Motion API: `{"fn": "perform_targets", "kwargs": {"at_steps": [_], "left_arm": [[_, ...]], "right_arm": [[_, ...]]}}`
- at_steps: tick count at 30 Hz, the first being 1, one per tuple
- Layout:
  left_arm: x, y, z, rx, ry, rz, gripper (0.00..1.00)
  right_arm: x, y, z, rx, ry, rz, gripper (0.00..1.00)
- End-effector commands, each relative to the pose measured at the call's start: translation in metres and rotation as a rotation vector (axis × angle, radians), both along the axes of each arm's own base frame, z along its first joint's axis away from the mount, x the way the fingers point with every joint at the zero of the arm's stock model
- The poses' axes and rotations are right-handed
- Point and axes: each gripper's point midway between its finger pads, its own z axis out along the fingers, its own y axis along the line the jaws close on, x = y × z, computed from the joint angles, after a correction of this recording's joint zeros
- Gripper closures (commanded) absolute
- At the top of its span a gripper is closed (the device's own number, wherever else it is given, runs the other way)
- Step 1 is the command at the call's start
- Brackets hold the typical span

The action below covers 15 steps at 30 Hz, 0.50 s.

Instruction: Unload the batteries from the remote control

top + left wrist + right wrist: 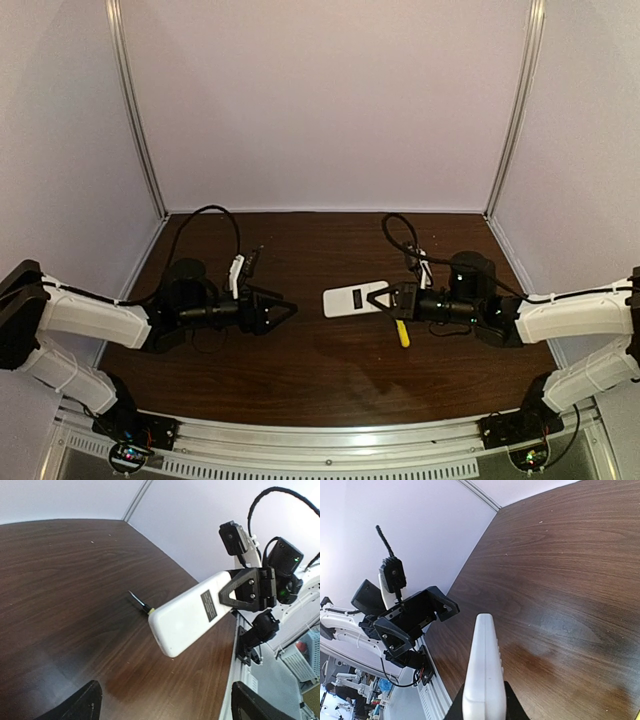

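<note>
Right hand: you are gripping one end of the remote control with the fingers closed on it, and the arm is reaching low toward the middle of the table.
Remote control: it is hanging above the table, label upward, free end pointing at the left hand.
Left hand: it is standing wide open, holding nothing, facing the remote, apart from it.
Screwdriver: it is lying on the table below the right hand.

A white remote control hangs tilted above a dark wooden table, its rounded end nearest. The black right gripper clamps the remote's far end, just past its small dark printed label. Behind the remote, a screwdriver lies on the wood, showing only its thin tip and a bit of yellow handle. Below the remote, the left gripper has its two dark fingers spread wide.
</note>
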Motion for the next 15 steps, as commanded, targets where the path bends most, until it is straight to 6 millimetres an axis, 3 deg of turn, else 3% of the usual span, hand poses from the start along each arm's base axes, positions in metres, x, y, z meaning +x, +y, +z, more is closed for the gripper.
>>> {"fn": "perform_targets", "kwargs": {"at_steps": [1, 10, 15], "left_arm": [[-0.025, -0.009, 0.024, -0.153, -0.001, -0.147, 0.10], [-0.037, -0.014, 0.033, -0.189, -0.031, -0.231, 0.16], [-0.038, -0.017, 0.031, -0.204, -0.020, -0.252, 0.19]], "right_arm": [[-0.012, 0.000, 0.026, 0.118, -0.044, 0.053, 1.00], [-0.032, 0.016, 0.055, 0.301, 0.000, 0.204, 1.00], [-0.034, 0.023, 0.055, 0.362, 0.038, 0.248, 1.00]]}}
